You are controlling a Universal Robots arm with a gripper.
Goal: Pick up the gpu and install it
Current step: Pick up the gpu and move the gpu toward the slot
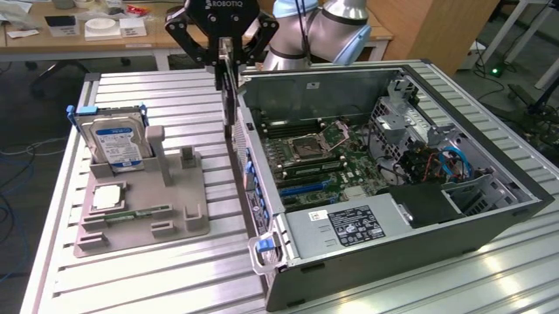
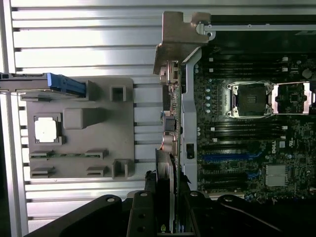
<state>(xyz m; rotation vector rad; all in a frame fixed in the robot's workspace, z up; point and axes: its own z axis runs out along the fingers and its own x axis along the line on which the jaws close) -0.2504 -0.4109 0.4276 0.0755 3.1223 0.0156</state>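
Just beside the open case (image 1: pixel 489 219) — motherboard (image 1: pixel 325 163) inside — the gripper (image 1: pixel 225 60) clamps the gpu (image 1: pixel 230 98) upright.

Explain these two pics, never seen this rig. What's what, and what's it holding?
It is one robot arm with a two-finger gripper. The exterior view is shot from off the arm; the wrist view looks down from the arm's wrist. The gripper is shut on the gpu, a thin card hanging edge-on beside the open computer case, not seated. On the slatted table sits a grey parts holder with a hard drive standing in it and a processor chip lying flat.
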